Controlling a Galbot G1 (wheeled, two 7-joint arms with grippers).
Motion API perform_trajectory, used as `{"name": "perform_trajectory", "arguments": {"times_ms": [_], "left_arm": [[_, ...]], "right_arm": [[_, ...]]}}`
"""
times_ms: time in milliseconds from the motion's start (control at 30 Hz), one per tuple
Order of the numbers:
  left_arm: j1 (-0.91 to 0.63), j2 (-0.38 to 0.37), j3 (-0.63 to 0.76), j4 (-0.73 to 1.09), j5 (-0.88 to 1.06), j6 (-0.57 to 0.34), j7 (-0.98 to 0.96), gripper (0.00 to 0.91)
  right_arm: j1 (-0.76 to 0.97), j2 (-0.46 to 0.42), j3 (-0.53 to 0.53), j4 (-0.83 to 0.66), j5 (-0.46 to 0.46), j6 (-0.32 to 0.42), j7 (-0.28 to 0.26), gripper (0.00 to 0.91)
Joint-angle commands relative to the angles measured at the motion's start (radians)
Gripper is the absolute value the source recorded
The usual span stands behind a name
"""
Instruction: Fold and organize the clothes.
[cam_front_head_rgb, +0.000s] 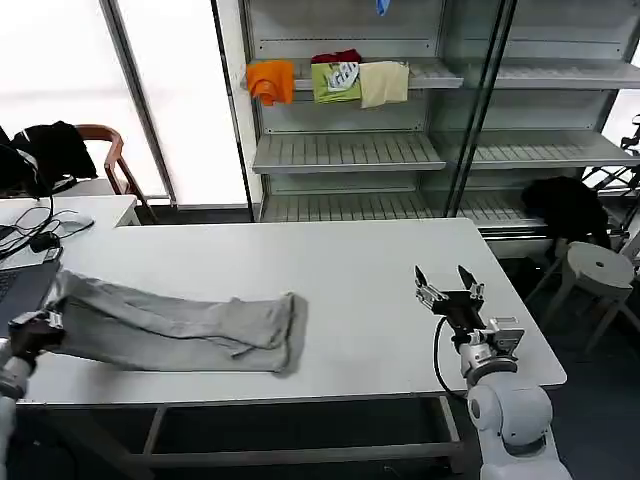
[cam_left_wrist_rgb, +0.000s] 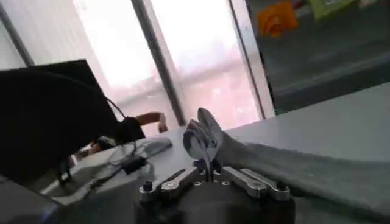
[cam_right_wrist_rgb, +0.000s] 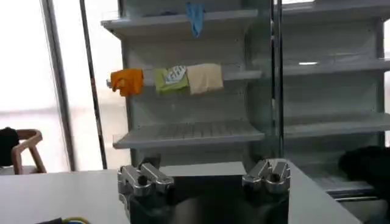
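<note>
A light grey shirt (cam_front_head_rgb: 180, 325) lies bunched in a long band across the left half of the white table (cam_front_head_rgb: 360, 260). Its right end is folded over near the table's middle. My left gripper (cam_front_head_rgb: 38, 328) is at the table's far left edge, shut on the shirt's left end. In the left wrist view the grey cloth (cam_left_wrist_rgb: 304, 167) rises in a pinched fold out of the closed left gripper (cam_left_wrist_rgb: 207, 173). My right gripper (cam_front_head_rgb: 447, 280) hovers open over the table's right side, well apart from the shirt. Nothing sits between the spread right gripper (cam_right_wrist_rgb: 206, 178) fingers.
Behind the table stands a metal shelf unit (cam_front_head_rgb: 350, 150) with orange (cam_front_head_rgb: 271, 80), green (cam_front_head_rgb: 336, 80) and cream (cam_front_head_rgb: 384, 82) folded clothes. A side desk with cables (cam_front_head_rgb: 40, 235) and a chair (cam_front_head_rgb: 100, 150) are at the left. A stool (cam_front_head_rgb: 598, 268) and a black garment (cam_front_head_rgb: 565, 205) are at the right.
</note>
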Motion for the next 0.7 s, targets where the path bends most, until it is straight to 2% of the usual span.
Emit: {"name": "perform_trajectory", "arguments": {"times_ms": [33, 200, 267, 367, 500, 700], "left_arm": [[-0.085, 0.165, -0.074, -0.043, -0.019, 0.046, 0.07, 0.01], [-0.034, -0.039, 0.046, -0.271, -0.05, 0.122, 0.059, 0.01], [-0.028, -0.139, 0.114, -0.31, -0.017, 0.135, 0.054, 0.01], [-0.016, -0.235, 0.222, -0.339, 0.038, 0.141, 0.048, 0.01], [-0.001, -0.313, 0.341, -0.351, 0.106, 0.137, 0.042, 0.01], [0.013, -0.353, 0.45, -0.333, 0.177, 0.135, 0.039, 0.01]], "right_arm": [[-0.006, 0.009, -0.006, -0.017, -0.01, 0.009, 0.002, 0.907], [-0.016, 0.023, -0.007, -0.029, -0.027, 0.019, 0.003, 0.907], [-0.02, 0.021, -0.003, -0.028, -0.028, 0.02, 0.003, 0.907], [-0.031, 0.016, 0.008, -0.02, -0.027, 0.02, 0.003, 0.907], [-0.045, 0.013, 0.02, -0.014, -0.028, 0.024, 0.002, 0.907], [-0.062, 0.017, 0.025, -0.017, -0.036, 0.043, 0.0, 0.907]]}}
